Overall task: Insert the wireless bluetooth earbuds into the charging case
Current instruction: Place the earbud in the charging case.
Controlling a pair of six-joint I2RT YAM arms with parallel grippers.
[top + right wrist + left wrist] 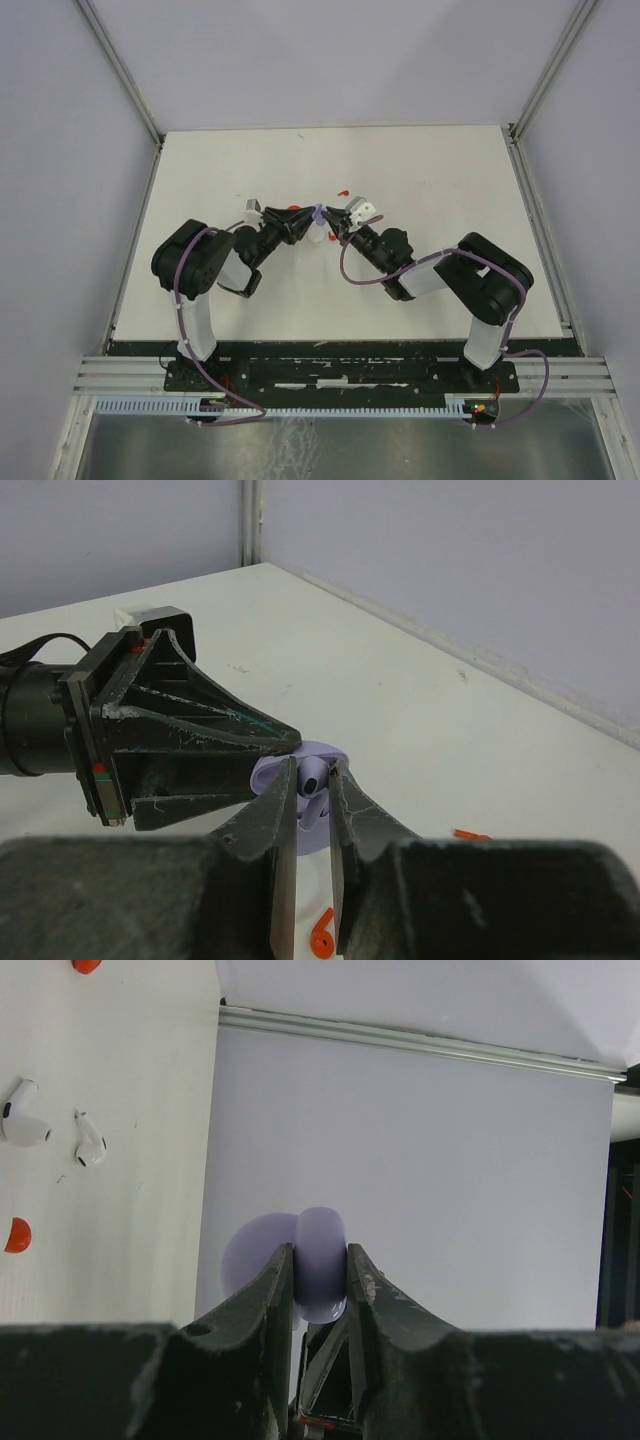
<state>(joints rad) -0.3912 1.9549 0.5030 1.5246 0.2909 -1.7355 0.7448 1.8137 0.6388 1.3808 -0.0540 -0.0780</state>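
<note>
My left gripper (320, 1250) is shut on the open lavender charging case (318, 1260) and holds it above the table. In the top view the two grippers meet at mid-table, left gripper (300, 218) against right gripper (335, 221). My right gripper (312, 765) is shut on a lavender earbud (311, 781), held right at the case (342, 753). Two white earbuds (22, 1120) (90, 1142) and two red ones (15, 1235) (87, 965) lie loose on the table. A red earbud (322, 938) lies below the right fingers.
Another red piece (468, 834) lies on the white table to the right of my right gripper. Red spots (342, 190) lie just behind the grippers. Grey walls (330, 60) with metal posts enclose the table.
</note>
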